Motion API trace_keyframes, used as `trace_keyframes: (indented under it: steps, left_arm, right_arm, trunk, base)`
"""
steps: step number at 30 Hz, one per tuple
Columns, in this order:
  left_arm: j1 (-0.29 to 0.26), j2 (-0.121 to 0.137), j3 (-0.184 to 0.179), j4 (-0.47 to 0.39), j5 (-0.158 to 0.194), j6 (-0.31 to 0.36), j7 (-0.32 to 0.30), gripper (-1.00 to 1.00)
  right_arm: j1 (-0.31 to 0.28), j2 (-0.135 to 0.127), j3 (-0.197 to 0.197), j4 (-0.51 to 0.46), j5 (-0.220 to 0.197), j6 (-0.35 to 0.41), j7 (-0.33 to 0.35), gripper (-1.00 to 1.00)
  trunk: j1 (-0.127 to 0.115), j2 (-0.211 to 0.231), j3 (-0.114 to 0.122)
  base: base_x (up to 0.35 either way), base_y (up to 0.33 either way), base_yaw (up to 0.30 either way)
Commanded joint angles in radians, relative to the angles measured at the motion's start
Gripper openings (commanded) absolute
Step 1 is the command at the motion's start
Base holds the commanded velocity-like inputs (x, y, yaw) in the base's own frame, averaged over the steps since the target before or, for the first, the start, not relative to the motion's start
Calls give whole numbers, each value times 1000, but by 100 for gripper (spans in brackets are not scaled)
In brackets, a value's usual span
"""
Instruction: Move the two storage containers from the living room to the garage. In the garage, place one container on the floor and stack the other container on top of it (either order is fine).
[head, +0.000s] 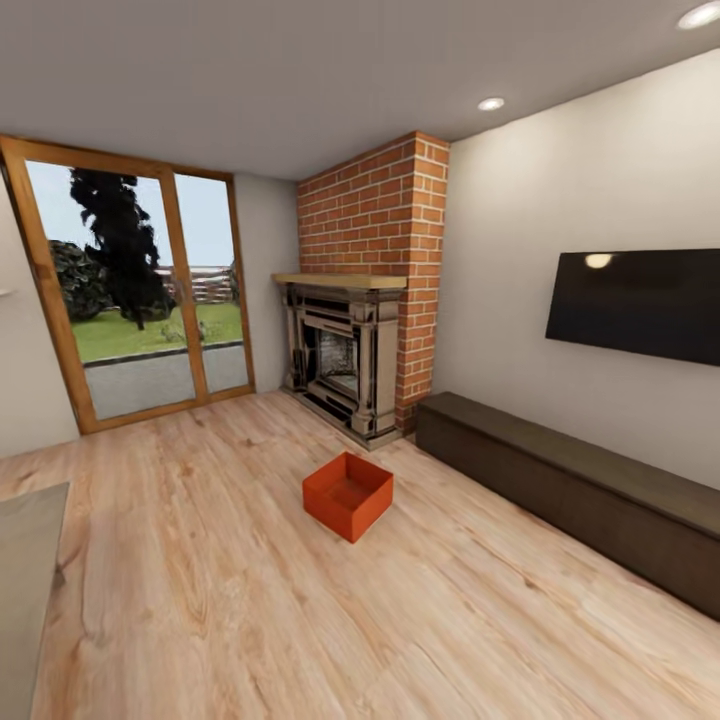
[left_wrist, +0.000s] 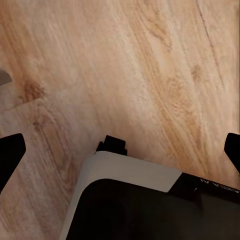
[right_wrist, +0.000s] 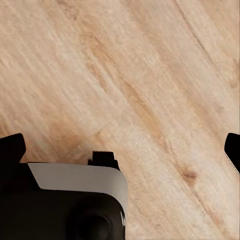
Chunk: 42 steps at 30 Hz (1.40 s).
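One storage container (head: 348, 494) sits on the wood-plank floor (head: 250, 600) of the living room, open side up, nothing in it that we can see. It lies in front of the fireplace (head: 345, 360) and brick chimney (head: 375, 215), apart from both, and well apart from the long dark bench (head: 570, 490) under the wall TV (head: 640, 305). We see just this one bin; where the second is we cannot tell.

Glass doors (head: 140, 290) look onto grass and trees. A grey surface (head: 25, 590) cuts into the head view's lower left corner; we cannot tell what it is.

Left gripper (left_wrist: 120, 150): dark fingertips at the two edges of its wrist view, spread wide, nothing between them, bare planks below. Right gripper (right_wrist: 120, 150): same, spread wide and empty over planks.

Our judgement: task barely begun. The bin in sight is not picked up, and we are some way off it. Left to do: approach, grasp, carry both bins to the garage, set one down, stack the other.
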Motion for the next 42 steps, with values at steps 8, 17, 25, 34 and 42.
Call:
trace_keyframes:
  steps: [8, 17, 25, 34, 42]
  left_arm:
    - [-1, 0, 5, 1, 1, -3, 1, 100]
    - [-1, 0, 5, 1, 1, -4, 1, 100]
    - [-1, 0, 5, 1, 1, -3, 1, 100]
    - [-1, 0, 5, 1, 1, -3, 1, 100]
    - [-1, 0, 5, 1, 1, -3, 1, 100]
  right_arm:
    - [-1, 7, 9, 3, -2, -3, -7, 100]
    - [-1, 4, 8, 3, -2, -1, -7, 100]
    - [-1, 2, 7, 3, -3, -1, -7, 100]
    - [-1, 2, 7, 3, -4, 0, -7, 100]
    - [-1, 2, 7, 3, -4, -1, -7, 100]
  trunk:
    - [1, -1, -1]
    - [1, -1, -1]
    - [1, -1, -1]
    - [1, -1, -1]
    - [1, -1, -1]
  base:
    - [330, 0, 26]
    - [330, 0, 241]
    - [330, 0, 267]
    - [330, 0, 268]
    - [330, 0, 268]
